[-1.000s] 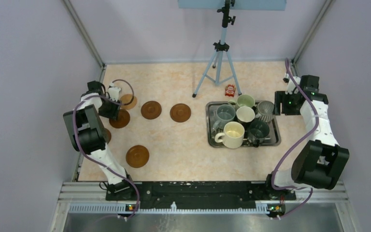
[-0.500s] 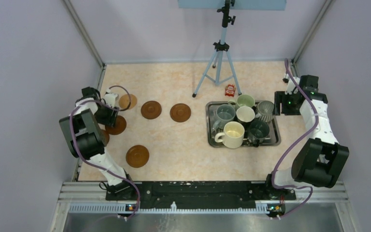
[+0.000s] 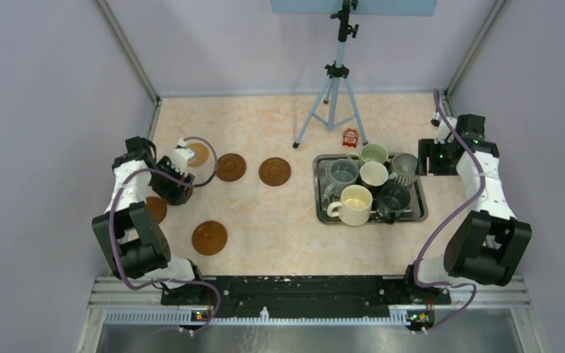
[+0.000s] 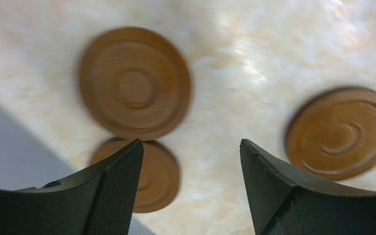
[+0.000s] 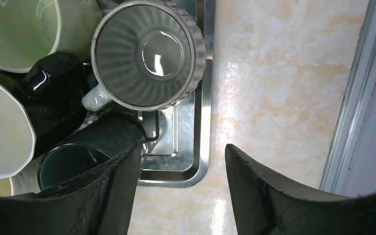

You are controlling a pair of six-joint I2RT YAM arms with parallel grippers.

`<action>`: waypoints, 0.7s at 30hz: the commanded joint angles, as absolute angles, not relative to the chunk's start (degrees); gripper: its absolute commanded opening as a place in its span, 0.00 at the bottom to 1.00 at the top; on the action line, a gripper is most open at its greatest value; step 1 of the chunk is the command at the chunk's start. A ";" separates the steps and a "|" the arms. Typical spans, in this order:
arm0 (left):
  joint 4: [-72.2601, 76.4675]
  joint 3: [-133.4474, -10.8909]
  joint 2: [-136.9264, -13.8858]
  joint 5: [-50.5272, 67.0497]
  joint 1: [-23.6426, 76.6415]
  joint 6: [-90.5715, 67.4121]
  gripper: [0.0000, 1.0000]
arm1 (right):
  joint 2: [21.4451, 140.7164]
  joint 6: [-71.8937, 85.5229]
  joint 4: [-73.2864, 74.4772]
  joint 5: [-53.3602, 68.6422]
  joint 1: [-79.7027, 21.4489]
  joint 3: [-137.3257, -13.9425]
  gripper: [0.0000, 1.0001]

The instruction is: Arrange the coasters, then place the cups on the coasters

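Observation:
Several reddish-brown coasters lie on the left of the table, among them a coaster (image 3: 230,167), a second (image 3: 274,171) and a third (image 3: 210,237). My left gripper (image 3: 176,187) hovers over the left group, open and empty. The left wrist view is blurred. It shows my left gripper (image 4: 191,161) above bare table, with one coaster (image 4: 135,82) ahead, one (image 4: 152,176) by the left finger and one (image 4: 342,132) to the right. The cups stand in the steel tray (image 3: 419,215): pale green (image 3: 374,154), ribbed grey (image 3: 404,168), cream (image 3: 353,204). My right gripper (image 5: 181,156) is open over the tray's corner (image 5: 200,166), beside the ribbed grey cup (image 5: 148,54).
A tripod (image 3: 336,81) stands at the back centre with a small red toy (image 3: 350,137) by its leg. Lilac walls close in the table on the left, right and back. The left wall's grey foot (image 4: 10,147) runs right next to the nearest coaster.
My left jaws have opened wider, and the left arm's elbow has dropped toward the near edge while the wrist rose slightly. The right arm has not moved.

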State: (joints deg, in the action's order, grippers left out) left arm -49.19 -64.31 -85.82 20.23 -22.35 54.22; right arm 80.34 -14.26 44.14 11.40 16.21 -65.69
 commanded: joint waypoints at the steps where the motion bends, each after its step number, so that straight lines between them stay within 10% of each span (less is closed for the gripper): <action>1: -54.41 -56.79 -83.08 21.85 -18.69 61.12 0.78 | 80.15 -13.45 43.10 11.07 16.64 -67.25 0.63; 21: -41.88 -40.13 -76.37 12.57 -2.72 51.94 0.73 | 80.24 -12.50 42.71 10.55 16.63 -66.22 0.63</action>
State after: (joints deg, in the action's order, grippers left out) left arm -50.04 -40.32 -76.73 15.05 -4.40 57.74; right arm 80.34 -13.65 44.12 10.85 16.21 -65.67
